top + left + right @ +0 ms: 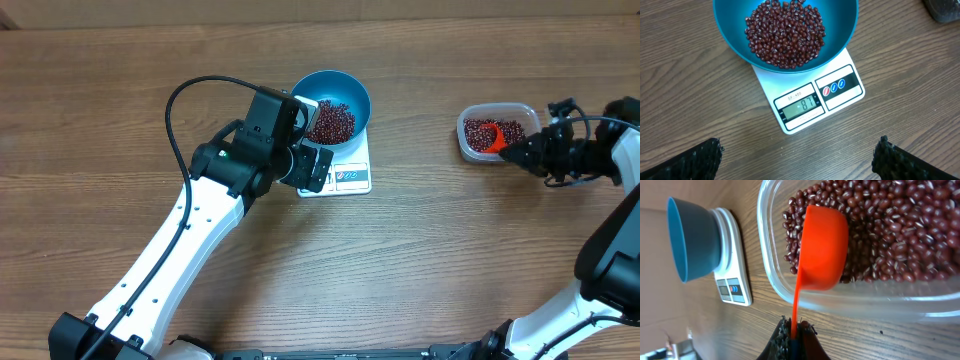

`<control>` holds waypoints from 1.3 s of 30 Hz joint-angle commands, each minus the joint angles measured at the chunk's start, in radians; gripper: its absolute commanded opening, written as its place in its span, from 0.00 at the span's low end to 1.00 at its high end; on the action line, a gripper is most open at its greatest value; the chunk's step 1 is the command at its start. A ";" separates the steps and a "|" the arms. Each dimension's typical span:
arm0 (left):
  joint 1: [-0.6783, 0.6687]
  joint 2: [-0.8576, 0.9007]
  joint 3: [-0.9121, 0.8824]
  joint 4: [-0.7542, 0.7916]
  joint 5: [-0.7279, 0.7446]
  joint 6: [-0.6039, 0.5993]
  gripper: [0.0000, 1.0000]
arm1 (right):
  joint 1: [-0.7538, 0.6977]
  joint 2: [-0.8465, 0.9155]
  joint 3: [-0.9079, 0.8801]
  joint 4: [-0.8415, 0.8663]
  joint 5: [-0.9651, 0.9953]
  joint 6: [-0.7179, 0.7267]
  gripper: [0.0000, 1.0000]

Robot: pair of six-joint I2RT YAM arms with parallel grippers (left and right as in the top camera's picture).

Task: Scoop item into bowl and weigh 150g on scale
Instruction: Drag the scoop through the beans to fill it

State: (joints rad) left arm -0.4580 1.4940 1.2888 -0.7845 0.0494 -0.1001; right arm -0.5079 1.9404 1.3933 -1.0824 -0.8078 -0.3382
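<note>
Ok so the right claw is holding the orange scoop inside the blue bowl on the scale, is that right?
Not quite. The right claw does hold the orange scoop, but the scoop is inside the clear tub of beans, not the blue bowl, which sits apart on the scale. The right wrist view shows it.

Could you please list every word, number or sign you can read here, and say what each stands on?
"SF-400": printed on the scale, above its display.
"87": digits shown on the display.
Button panel: three round symbols, no lettering readable.
No other text is visible.
</note>
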 commanded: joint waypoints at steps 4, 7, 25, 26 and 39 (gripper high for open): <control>-0.001 -0.010 -0.003 0.003 0.010 0.018 1.00 | -0.048 0.002 -0.012 0.005 -0.116 -0.011 0.04; -0.001 -0.010 -0.003 0.003 0.010 0.018 1.00 | -0.059 0.002 -0.012 0.005 -0.139 -0.011 0.03; -0.001 -0.010 -0.003 0.003 0.010 0.018 0.99 | -0.060 0.002 -0.012 0.011 -0.309 -0.011 0.03; -0.001 -0.010 -0.003 0.003 0.010 0.019 1.00 | -0.060 0.002 -0.012 0.011 -0.325 -0.011 0.04; -0.001 -0.010 -0.003 0.003 0.010 0.018 1.00 | -0.007 0.002 -0.012 0.016 -0.598 -0.011 0.04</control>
State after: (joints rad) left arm -0.4580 1.4940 1.2888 -0.7845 0.0494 -0.1001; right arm -0.5426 1.9404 1.3872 -1.0714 -1.2755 -0.3405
